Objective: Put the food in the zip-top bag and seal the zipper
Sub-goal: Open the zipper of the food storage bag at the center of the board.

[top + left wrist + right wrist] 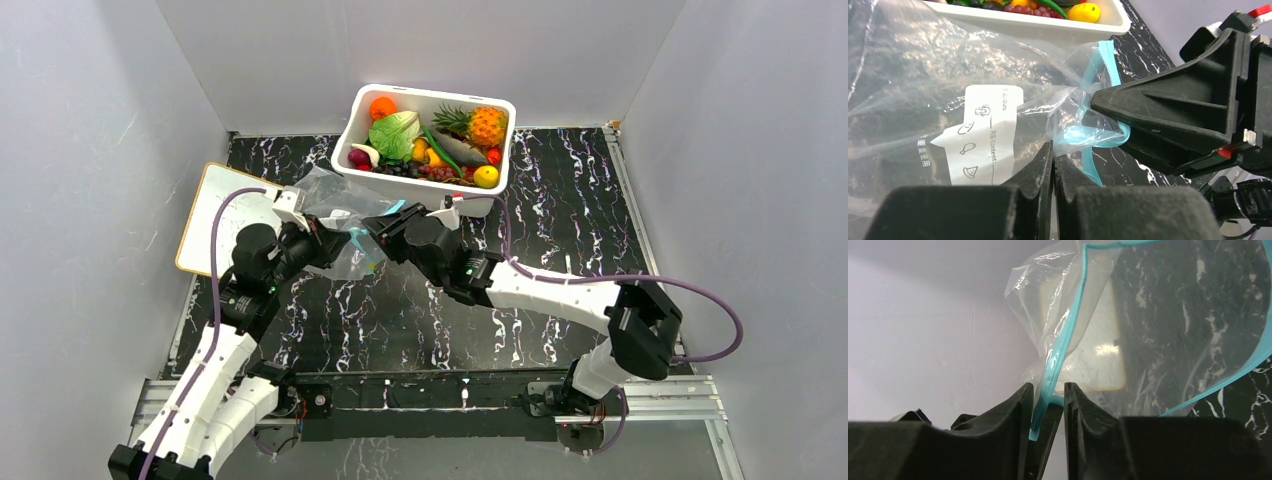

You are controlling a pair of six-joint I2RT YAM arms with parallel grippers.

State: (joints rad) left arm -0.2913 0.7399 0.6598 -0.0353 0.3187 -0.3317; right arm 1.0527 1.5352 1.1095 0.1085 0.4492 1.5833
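surface: black with white veins. From above we see most of it, but the two arms cover parts of its left and right.
white tub: it stands at the far edge of the surface. Its near wall is partly covered by the bag and the right arm, and the left wrist view cuts it off at the top.
white board: it lies at the far left, partly under the left arm. In the right wrist view it shows only blurred, through the bag.
zip-top bag: clear and crinkled, held up between the two arms, just in front of the tub. Through its film we see the surface and the board.
right end effector: its fingers stand a little apart and the teal strip passes between them. The gap is wider than the strip, so we read it as slightly open.
left end effector: its fingers are pressed together and the film runs into their tips, so it grips the bag beside the label. The pinched part itself is hidden.
food: it lies in the tub. We can name the pineapple, a green leafy piece and a yellow fruit; the small dark pieces are hard to name.
label: white, on the bag wall, with small drawings. The print is too small to read.
zipper: teal. Its two branches run apart, so the mouth stands open here. Near the right fingers it is bunched, and we cannot follow its full course.
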